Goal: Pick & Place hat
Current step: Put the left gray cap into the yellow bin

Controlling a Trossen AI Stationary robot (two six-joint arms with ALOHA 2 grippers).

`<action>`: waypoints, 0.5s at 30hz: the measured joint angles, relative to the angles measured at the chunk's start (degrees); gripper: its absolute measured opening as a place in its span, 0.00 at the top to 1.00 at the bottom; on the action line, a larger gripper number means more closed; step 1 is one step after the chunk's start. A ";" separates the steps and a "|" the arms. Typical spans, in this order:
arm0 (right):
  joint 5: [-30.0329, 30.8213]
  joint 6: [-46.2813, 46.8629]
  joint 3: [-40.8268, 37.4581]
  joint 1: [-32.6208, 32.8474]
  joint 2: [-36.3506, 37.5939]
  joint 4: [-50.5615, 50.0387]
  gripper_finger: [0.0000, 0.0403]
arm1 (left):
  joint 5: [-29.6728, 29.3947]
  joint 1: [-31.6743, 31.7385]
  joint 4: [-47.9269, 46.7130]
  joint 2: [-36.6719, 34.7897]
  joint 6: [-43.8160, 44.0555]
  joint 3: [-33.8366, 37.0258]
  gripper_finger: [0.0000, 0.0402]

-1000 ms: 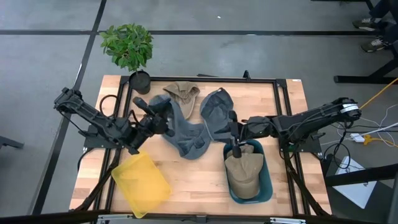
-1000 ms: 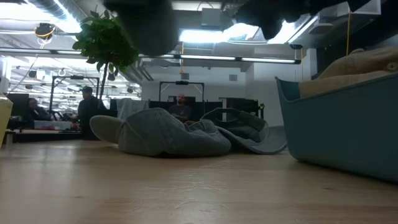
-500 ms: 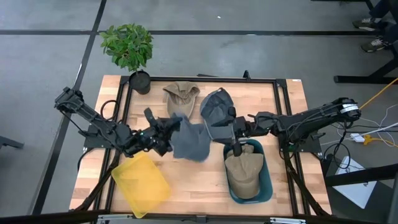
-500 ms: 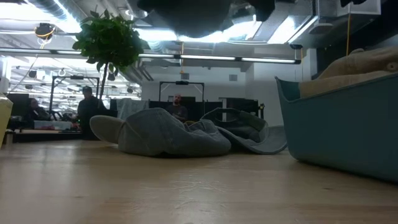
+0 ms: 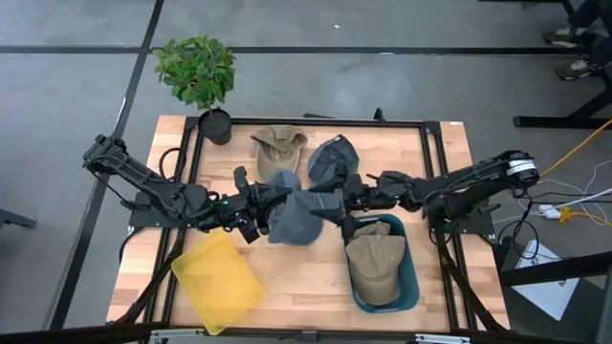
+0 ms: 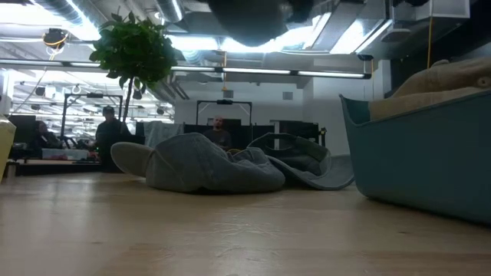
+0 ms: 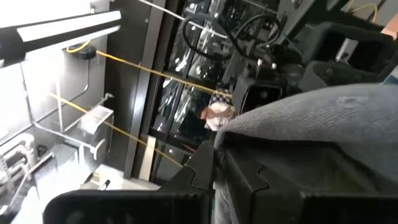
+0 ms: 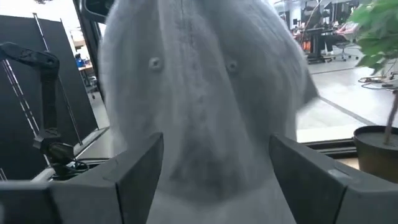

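Observation:
A grey hat (image 5: 292, 218) hangs above the middle of the table, with my left gripper (image 5: 260, 206) shut on its left side. From below it shows as a dark shape (image 6: 253, 11) overhead. My right gripper (image 5: 335, 203) is open and reaches in level from the table's right. In its own wrist view the hat (image 8: 199, 81) fills the gap between the two fingers (image 8: 137, 168). A tan hat (image 5: 375, 268) lies in the teal bin (image 5: 409, 277). A darker grey hat (image 5: 330, 158) and another tan hat (image 5: 279, 145) lie on the table's far part. My left gripper pinches the grey hat by its left edge (image 7: 261, 124) between its two fingers, coming level from the table's left. The hat is lifted clear of the table and sticks out bunched toward the right. My right gripper's open fingers flank the hat's right end (image 5: 320, 205); whether they touch it I cannot tell.
A yellow bin (image 5: 215, 282) sits at the near left. A potted plant (image 5: 199, 72) stands at the far left corner. A dark frame (image 5: 435, 172) runs around the tabletop. Bare wood (image 5: 296, 287) lies between the two bins.
My left gripper has carried the grey hat toward the table's right and rolled its wrist, so the hat has turned about and bunched smaller, still clear of the table. My right gripper has risen from over the teal bin, tipped up to level and gone left toward the hat.

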State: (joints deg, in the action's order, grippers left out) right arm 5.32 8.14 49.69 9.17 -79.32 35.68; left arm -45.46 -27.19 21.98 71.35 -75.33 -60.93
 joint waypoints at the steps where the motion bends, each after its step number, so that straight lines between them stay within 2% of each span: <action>1: 0.00 -1.03 1.28 -0.02 -1.15 -0.08 0.29 | 0.58 0.17 0.00 0.00 0.00 0.00 0.97; 6: -0.14 -5.71 5.78 0.00 -4.40 -0.48 0.29 | 1.74 0.21 0.00 0.02 -0.02 0.00 0.97; 12: -6.31 -6.20 9.33 -0.17 -6.48 -0.56 0.29 | 2.12 0.20 -0.73 0.04 0.09 0.00 0.97; 15: -7.04 -5.79 10.55 -0.15 -7.63 -1.38 0.30 | 2.23 0.30 -0.93 0.05 0.42 0.00 0.97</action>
State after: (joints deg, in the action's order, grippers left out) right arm -1.72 2.35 60.24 9.02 -86.95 34.30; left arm -43.23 -26.89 21.05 71.40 -74.91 -60.93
